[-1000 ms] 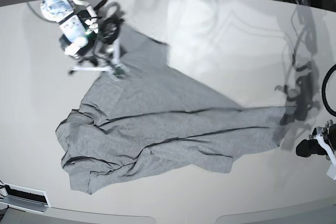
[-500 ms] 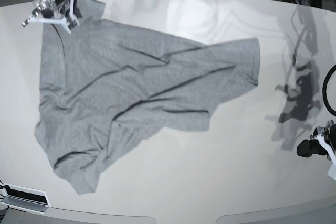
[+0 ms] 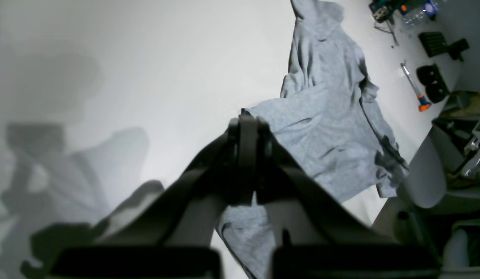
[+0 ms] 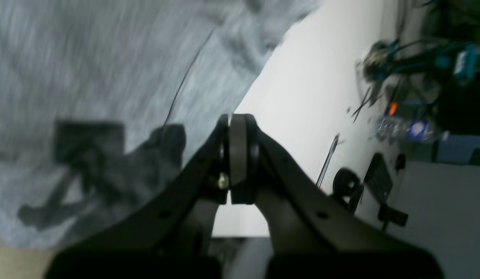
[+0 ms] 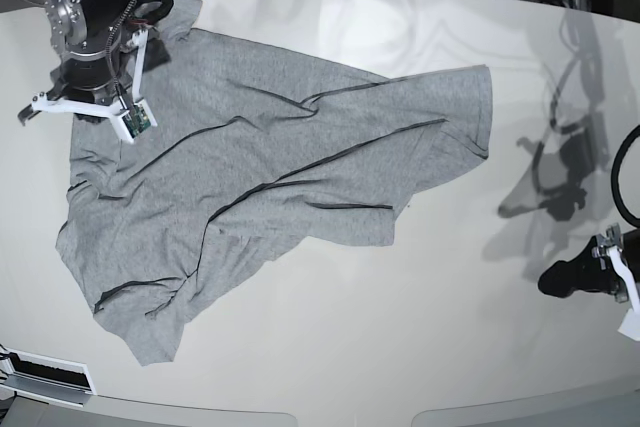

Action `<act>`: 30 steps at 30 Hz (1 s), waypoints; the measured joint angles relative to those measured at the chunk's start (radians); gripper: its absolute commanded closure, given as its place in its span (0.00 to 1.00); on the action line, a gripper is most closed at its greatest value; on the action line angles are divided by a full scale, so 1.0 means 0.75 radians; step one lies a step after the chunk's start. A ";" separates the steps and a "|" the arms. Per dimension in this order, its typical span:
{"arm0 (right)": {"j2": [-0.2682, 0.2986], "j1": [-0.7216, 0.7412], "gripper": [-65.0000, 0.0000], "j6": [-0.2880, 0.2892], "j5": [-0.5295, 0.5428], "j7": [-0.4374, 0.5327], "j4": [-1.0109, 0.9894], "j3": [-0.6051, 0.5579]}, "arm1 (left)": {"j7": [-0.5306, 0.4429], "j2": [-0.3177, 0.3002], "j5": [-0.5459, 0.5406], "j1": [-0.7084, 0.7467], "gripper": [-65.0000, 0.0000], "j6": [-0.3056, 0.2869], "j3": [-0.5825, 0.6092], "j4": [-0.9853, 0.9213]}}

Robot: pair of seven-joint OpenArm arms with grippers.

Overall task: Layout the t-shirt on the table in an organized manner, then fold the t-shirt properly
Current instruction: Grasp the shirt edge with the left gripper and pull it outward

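Base view: since a second ago the t-shirt (image 5: 270, 162) has been swept from a bunched heap at lower centre into a broad, wrinkled spread across the left and centre of the surface (image 5: 420, 327), and the right gripper (image 5: 128, 119), fingers together with nothing pinched between them, now hangs over the cloth's upper-left part; layout is judged under way, with folding not yet begun. The left gripper (image 3: 247, 128), fingers likewise together and empty, sits at the lower right edge of the frame, well apart from the shirt's right hem. Bare surface lies open right and below; the upper-left corner of cloth lies near the rim.
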 measured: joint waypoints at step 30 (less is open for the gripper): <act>-0.004 -0.017 0.67 0.001 0.071 0.013 0.000 0.000 | -0.975 0.569 1.095 0.091 0.41 0.073 0.305 -0.409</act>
